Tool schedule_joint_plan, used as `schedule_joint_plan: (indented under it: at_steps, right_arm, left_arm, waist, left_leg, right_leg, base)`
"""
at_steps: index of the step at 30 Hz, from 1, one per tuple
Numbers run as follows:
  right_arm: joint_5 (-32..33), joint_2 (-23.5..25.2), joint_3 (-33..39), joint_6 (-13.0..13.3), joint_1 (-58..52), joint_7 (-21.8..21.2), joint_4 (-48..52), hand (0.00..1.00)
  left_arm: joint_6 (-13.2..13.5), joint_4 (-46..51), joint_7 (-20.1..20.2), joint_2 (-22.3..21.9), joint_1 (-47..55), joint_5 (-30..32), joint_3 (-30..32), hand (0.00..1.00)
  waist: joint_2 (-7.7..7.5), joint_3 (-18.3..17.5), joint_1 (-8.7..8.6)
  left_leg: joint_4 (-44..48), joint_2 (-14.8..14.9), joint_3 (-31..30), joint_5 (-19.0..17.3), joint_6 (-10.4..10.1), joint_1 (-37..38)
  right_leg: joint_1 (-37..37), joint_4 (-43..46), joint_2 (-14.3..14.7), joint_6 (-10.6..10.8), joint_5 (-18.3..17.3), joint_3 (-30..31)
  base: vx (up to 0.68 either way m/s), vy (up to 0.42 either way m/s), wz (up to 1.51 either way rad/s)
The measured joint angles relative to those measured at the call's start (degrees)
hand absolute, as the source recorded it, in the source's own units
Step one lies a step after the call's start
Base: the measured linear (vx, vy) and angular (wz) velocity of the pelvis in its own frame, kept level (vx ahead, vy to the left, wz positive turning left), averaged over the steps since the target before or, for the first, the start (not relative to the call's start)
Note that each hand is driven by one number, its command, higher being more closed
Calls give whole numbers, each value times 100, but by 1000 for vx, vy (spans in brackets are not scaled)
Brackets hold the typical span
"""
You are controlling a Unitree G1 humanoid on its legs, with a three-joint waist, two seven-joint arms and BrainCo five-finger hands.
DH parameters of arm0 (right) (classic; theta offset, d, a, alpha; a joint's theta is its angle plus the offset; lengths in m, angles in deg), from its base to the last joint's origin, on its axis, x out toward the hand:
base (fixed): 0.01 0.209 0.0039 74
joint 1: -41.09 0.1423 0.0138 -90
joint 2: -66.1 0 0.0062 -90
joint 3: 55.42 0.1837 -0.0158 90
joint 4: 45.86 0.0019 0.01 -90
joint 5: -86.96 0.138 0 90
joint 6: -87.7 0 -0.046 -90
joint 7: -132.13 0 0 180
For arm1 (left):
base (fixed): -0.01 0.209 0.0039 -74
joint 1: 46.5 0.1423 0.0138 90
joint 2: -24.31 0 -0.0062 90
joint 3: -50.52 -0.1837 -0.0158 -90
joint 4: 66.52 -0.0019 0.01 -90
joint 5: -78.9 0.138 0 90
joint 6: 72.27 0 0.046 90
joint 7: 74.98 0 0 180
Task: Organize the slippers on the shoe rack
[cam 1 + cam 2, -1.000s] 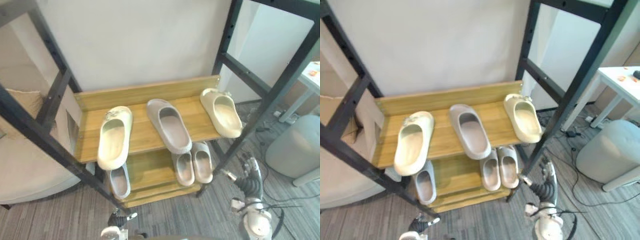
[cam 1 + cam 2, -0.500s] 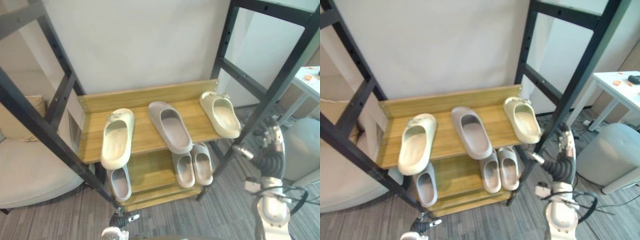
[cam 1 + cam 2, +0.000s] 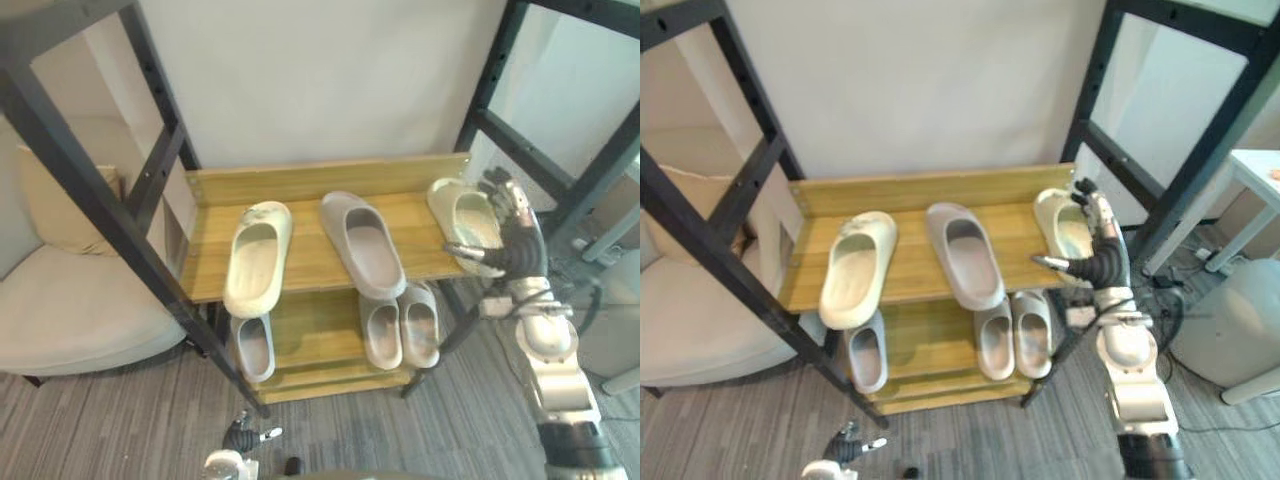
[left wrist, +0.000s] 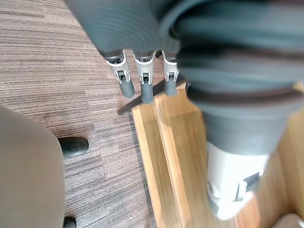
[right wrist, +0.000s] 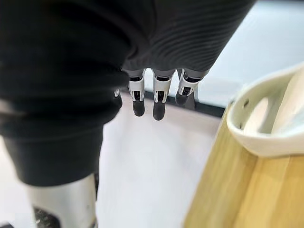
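Note:
On the rack's upper shelf [image 3: 300, 285] lie a cream slipper [image 3: 256, 258] at the left, a grey slipper [image 3: 363, 243] in the middle and a second cream slipper [image 3: 463, 222] at the right end. My right hand [image 3: 512, 238] is up at that right slipper's outer side, fingers straight and open; its wrist view has the slipper's cream rim [image 5: 266, 123] just past them, and I cannot tell if they touch. Three grey slippers rest on the lower shelf: one at the left [image 3: 254, 347], a pair at the right [image 3: 400, 328]. My left hand [image 4: 142, 85] hangs open, low by the rack's bottom board.
Black metal posts [image 3: 110, 190] frame the rack on both sides, one slanting just behind my right hand [image 3: 590, 190]. A beige armchair [image 3: 70, 310] stands to the left. A grey pouf [image 3: 1240, 330] and a white table stand on the carpet at the right.
My right hand has risen from floor level to the upper shelf beside the right cream slipper. The camera has shifted; the slippers have not moved.

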Motion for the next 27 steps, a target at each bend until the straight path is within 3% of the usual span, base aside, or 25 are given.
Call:
schedule_joint_plan:
  at_steps: [6, 17, 27]
  right_arm:
    - [177, -506, -478, -111, 771, -194, -698, 0]
    - [314, -952, -1211, -236, 1584, -301, -1615, 0]
    - [296, -931, -1945, -375, 2252, -468, -2618, 0]
  left_arm:
    - [19, 98, 6, 35, -45, -50, 165, 0]
    - [105, 144, 5, -5, -48, -139, 186, 0]
    - [114, 149, 8, -9, -140, -220, 168, 0]
  waist:
    - [-136, 119, 115]
    - [-40, 237, 180]
    - [9, 424, 214]
  left_leg:
    - [60, -23, -178, 1, 4, -129]
    - [-5, -9, -314, 20, -31, -202]
    - [-6, -11, -493, 108, -63, -296]
  right_leg:
    - [-5, 6, -7, -1, 2, -65]
    - [-96, 94, 12, -15, 14, -108]
    - [-120, 82, 23, -23, 19, -274]
  base:
    - [24, -23, 14]
    - [-24, -24, 6]
    - [-35, -31, 8]
